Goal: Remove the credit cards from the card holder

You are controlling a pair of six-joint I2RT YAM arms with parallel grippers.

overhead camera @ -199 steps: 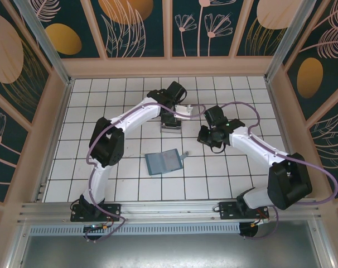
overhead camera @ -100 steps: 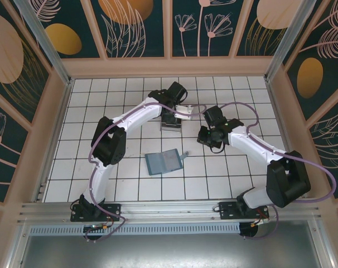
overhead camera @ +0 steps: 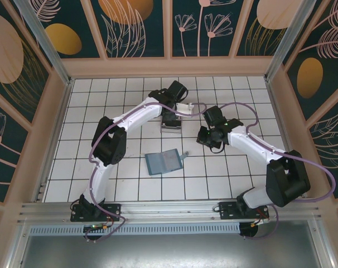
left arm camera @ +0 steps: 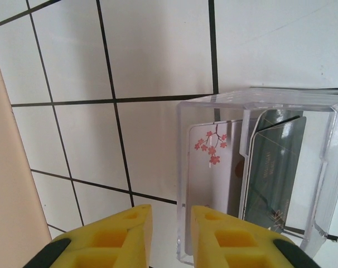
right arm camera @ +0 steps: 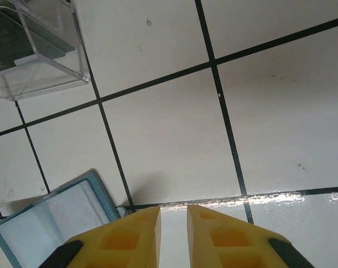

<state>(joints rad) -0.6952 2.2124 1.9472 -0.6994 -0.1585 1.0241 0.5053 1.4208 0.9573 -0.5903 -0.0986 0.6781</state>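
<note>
Bright, even light fills all 3 views. On the white tiled floor [right arm camera: 258, 128], the right wrist view has a glare streak near 5 o'clock and a soft shadow near 7 o'clock. The clear box [left arm camera: 319, 167] catches reflections; its 6 o'clock edge looks soft, perhaps defocused.

Left gripper [left arm camera: 172, 215]: fingers have parted to a narrow gap with nothing between them; a second ago they were closed. Left arm [overhead camera: 133, 118]: its dark elbow joint sits a touch farther right than before. Right arm [overhead camera: 252, 146]: the big dark elbow block has slid slightly left and far. Its wrist end has stayed where it was.
</note>
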